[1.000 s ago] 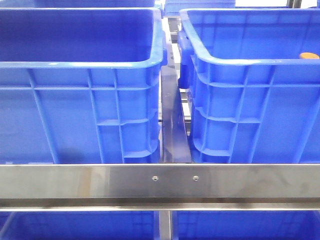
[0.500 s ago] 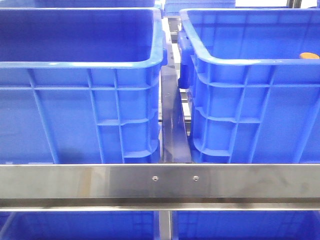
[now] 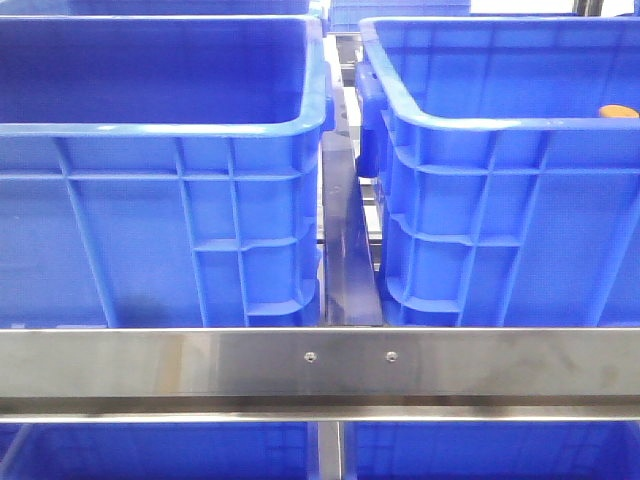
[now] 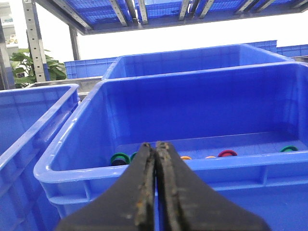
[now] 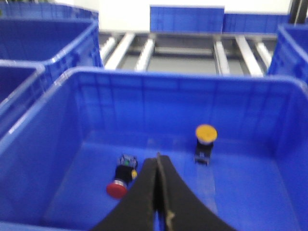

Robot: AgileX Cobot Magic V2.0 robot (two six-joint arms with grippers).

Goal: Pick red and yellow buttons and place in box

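In the right wrist view a red button (image 5: 117, 188) with a black body lies on its side on the floor of a blue crate (image 5: 57, 120). A yellow button (image 5: 206, 133) stands upright further in. My right gripper (image 5: 158, 159) is shut and empty, hovering above the crate beside the red button. In the left wrist view my left gripper (image 4: 156, 145) is shut and empty in front of the near rim of another blue crate (image 4: 72, 168). That crate holds a red cap (image 4: 227, 153), orange-yellow caps (image 4: 186, 157) and green rings (image 4: 120, 158). In the front view an orange-yellow cap (image 3: 618, 111) peeks over the right crate's rim; neither gripper shows there.
The front view shows two big blue crates, left (image 3: 160, 200) and right (image 3: 500, 200), side by side behind a steel rail (image 3: 320, 365), with a narrow gap between them. More blue crates and roller rails (image 5: 144, 48) stand behind. A shelf frame (image 4: 77, 29) is overhead.
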